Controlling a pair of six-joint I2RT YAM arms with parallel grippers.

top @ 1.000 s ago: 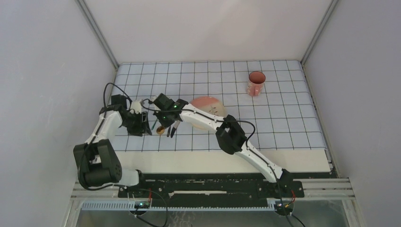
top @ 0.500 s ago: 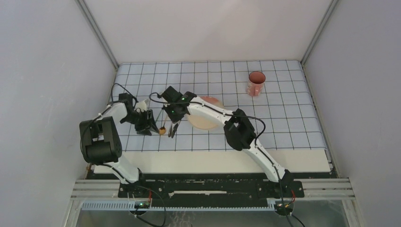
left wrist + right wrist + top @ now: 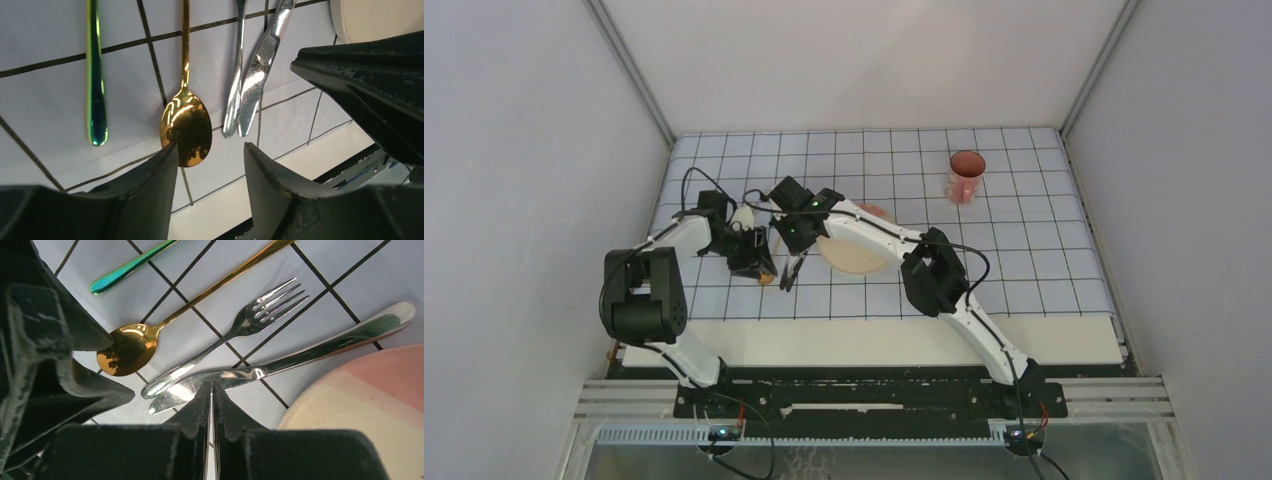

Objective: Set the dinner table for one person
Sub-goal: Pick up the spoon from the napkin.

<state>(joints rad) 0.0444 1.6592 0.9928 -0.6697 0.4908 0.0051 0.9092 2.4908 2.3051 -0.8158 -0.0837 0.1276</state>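
Left gripper: fingers spread, nothing between them, tips by the bowl of the gold spoon
Right gripper: fingers pressed almost together, holding nothing, tips at the near end of the knife
Cutlery: green handle, gold spoon, fork, knife, side by side just left of the plate – knife nearest it
Cup: well beyond the plate, far right
Dinner table: under the gridded cloth that bears the plate – a bare cream strip shows on the plate's near side
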